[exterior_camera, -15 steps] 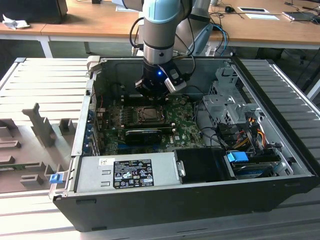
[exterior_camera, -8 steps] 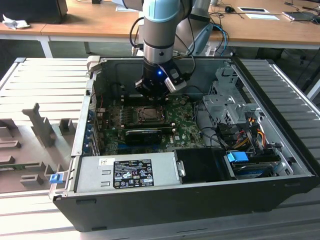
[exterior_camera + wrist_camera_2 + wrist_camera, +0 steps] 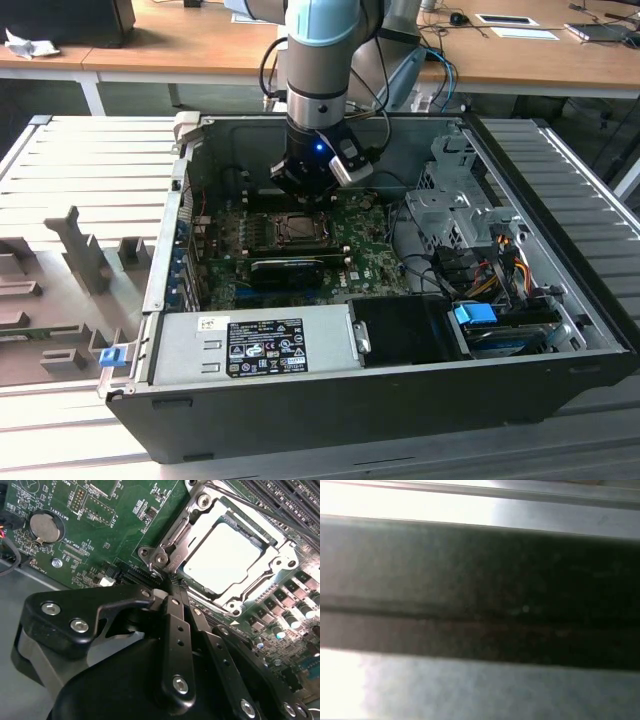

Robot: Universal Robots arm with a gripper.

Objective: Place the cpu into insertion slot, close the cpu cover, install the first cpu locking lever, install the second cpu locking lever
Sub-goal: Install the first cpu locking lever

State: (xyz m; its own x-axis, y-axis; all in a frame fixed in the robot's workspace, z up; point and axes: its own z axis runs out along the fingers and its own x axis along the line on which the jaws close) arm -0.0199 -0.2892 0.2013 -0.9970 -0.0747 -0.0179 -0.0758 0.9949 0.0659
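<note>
**Hand at the socket corner, cover down over the cpu**

In the second wrist view the cpu (image 3: 221,563) lies flat in the slot (image 3: 280,542), its pale metal top showing through the cut-out of the cover (image 3: 207,516), which is folded down around it. That would leave the levers as the work in hand, I judge. The hand (image 3: 170,587) has its black fingers (image 3: 179,630) drawn together to a narrow tip, with nothing between them, and that tip sits right at a thin wire lever (image 3: 154,569) by the cover's corner; whether it touches the wire I cannot tell.

In the exterior view the arm (image 3: 318,95) reaches straight down into the open case (image 3: 330,405), over the green board (image 3: 365,262), presumably to press squarely from above.

A white-on-black label (image 3: 266,347) sits on the power supply; its print is too small to make out.
</note>
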